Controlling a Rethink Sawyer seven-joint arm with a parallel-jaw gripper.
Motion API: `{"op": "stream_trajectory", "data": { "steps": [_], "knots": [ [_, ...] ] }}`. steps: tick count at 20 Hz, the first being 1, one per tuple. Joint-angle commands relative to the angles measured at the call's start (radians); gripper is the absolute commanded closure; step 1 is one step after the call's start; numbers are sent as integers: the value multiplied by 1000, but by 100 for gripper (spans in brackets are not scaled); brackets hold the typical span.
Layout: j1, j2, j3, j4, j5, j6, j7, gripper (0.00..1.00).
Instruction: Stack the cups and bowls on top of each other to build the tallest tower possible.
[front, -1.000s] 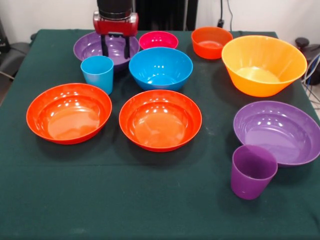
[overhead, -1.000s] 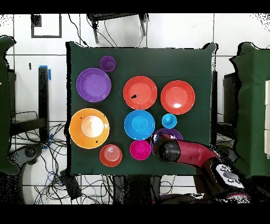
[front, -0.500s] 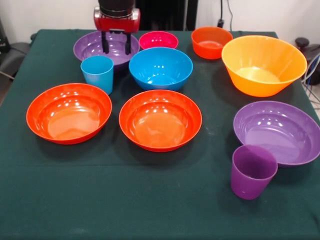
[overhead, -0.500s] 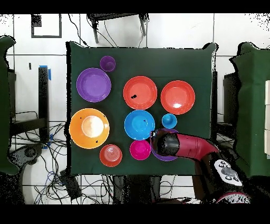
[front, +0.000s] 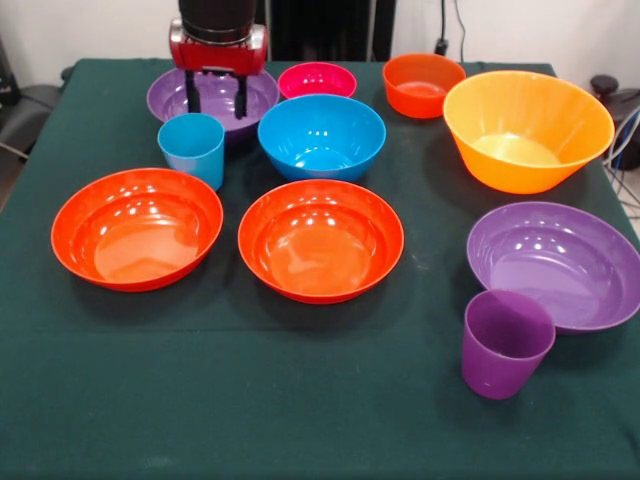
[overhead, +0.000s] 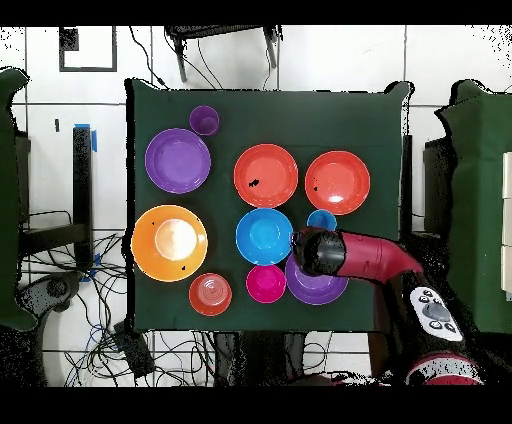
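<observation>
Behind the light blue cup (front: 192, 147), at the far side of the tabletop (front: 300, 400), the end effector (front: 214, 98) hung with its two fingers apart and nothing between them, above the far purple bowl (front: 210, 96). No tower had been begun: the purple cup (front: 506, 342) stood at the near side, and every bowl lay singly, among them the blue bowl (front: 322, 135) and the two orange-red bowls (front: 137, 227). The light blue cup looked light, stiff and glossy, hence probably slippery; its thin rim or its narrow wall seemed the likeliest place to pinch. Compared with a second before, the end effector had shifted toward the cup, and in the overhead view the arm (overhead: 365, 258) still hung over the purple bowl, partly covering the cup.
</observation>
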Motion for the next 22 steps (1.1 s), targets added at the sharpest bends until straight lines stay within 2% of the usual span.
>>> {"op": "stream_trajectory", "data": {
  "steps": [1,9,22],
  "knots": [
    [47,25,75,-146,41,134,51,0],
    [91,37,60,-195,69,196,92,0],
    [119,18,18,-162,94,186,112,0]
  ]
}}
